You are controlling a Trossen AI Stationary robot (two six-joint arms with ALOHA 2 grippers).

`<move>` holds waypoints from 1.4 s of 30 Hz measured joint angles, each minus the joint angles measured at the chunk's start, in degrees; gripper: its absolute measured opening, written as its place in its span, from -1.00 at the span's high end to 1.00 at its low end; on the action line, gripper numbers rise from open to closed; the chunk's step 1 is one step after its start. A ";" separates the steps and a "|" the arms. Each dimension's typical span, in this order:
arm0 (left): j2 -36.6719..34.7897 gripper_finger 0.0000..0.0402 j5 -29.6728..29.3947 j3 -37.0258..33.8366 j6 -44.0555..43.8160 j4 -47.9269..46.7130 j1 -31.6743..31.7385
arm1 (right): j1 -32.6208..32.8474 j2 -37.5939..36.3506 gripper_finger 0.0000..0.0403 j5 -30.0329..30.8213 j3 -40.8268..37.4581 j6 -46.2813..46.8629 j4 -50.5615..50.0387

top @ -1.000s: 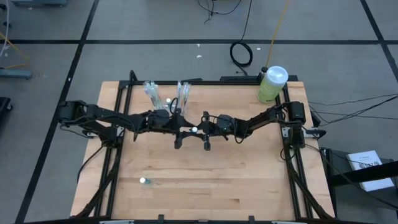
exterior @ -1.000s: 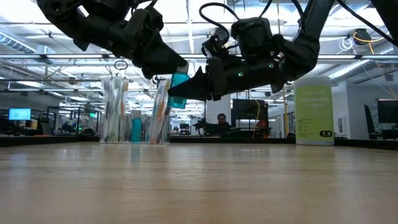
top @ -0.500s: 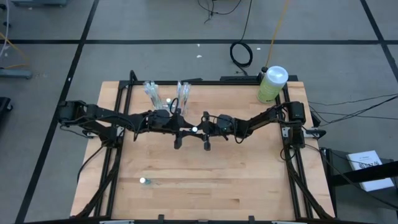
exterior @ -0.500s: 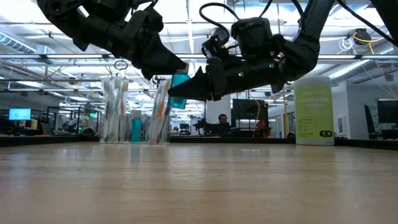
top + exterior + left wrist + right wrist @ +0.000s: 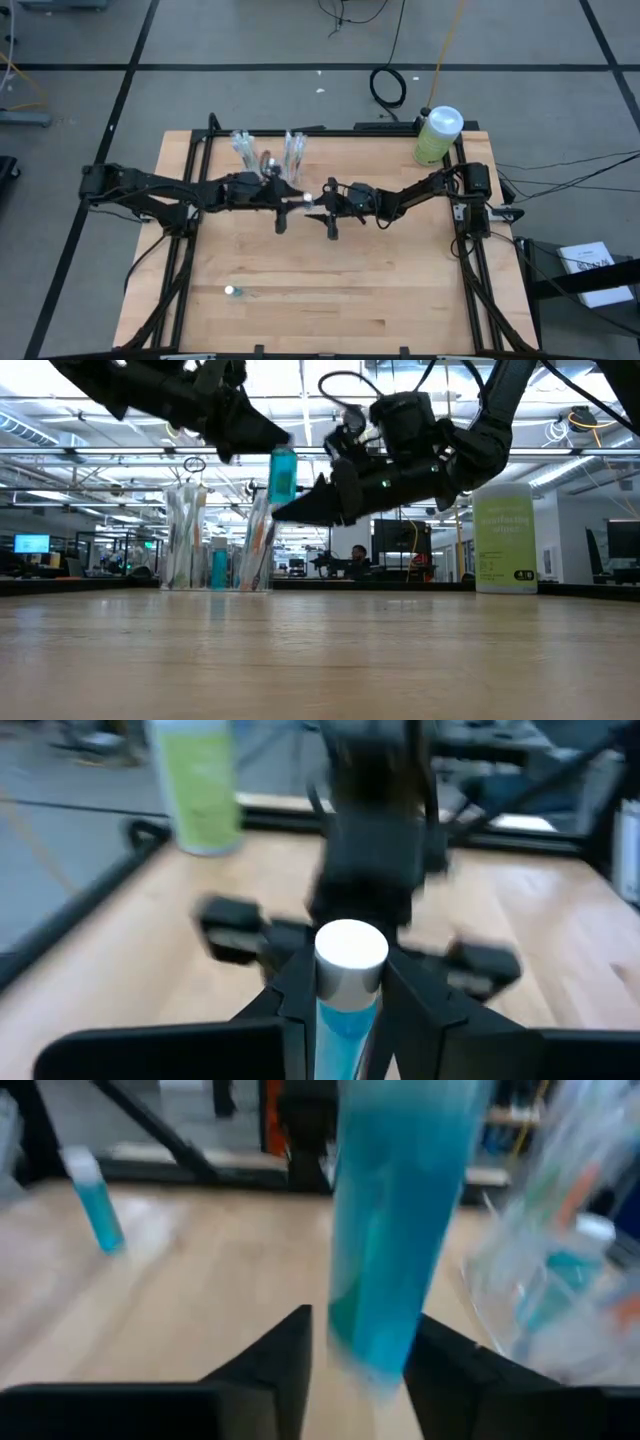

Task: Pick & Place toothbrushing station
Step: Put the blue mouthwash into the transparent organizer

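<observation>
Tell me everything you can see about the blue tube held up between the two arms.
The blue tube is slim, translucent turquoise plastic with a silver collar and white cap. It hangs upright above the table, gripped between the left hand fingers. The right hand is open around its lower end. The clear toothbrushing station stands behind.

In the right wrist view, motion blur smeared the blue tube (image 5: 400, 1230), and its upper end ran off the picture's edge. The toothbrushing station (image 5: 560, 1270) beside it was a hazy streak, its compartments impossible to separate. In the left wrist view, the right tool (image 5: 365, 935) behind the tube's white cap was blurred, and the green bottle (image 5: 198, 780) was cropped at the edge.
</observation>
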 joint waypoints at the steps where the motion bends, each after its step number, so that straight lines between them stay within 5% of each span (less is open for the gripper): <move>1: -1.81 0.63 -1.83 0.03 0.20 -1.30 -0.02 | -0.06 0.08 0.27 0.16 -0.02 -0.11 -1.01; 8: -15.05 0.65 -15.99 0.12 1.55 -13.09 0.02 | -0.92 -3.96 -0.11 -0.04 -0.11 0.29 -9.84; 14: -24.96 0.65 -29.14 -0.24 0.75 -23.19 1.01 | -2.36 -10.65 -0.23 -0.01 -0.15 0.10 -19.58; 20: -28.59 0.65 -28.43 -7.98 -1.13 -19.30 5.86 | -3.89 -16.74 -0.22 0.01 -2.17 -0.63 -20.44; 26: -28.44 0.65 -21.89 -19.62 -3.71 -1.51 12.47 | -4.50 -20.13 -0.21 0.15 -5.91 -0.97 -17.43; 31: -28.45 0.65 -22.03 -26.47 -5.92 5.03 15.57 | -4.48 -20.31 -0.20 0.17 -7.06 -0.98 -15.02; 42: -28.43 0.65 -20.96 -29.04 -8.56 7.72 17.35 | -4.48 -20.35 -0.18 1.10 -7.06 -1.41 -14.36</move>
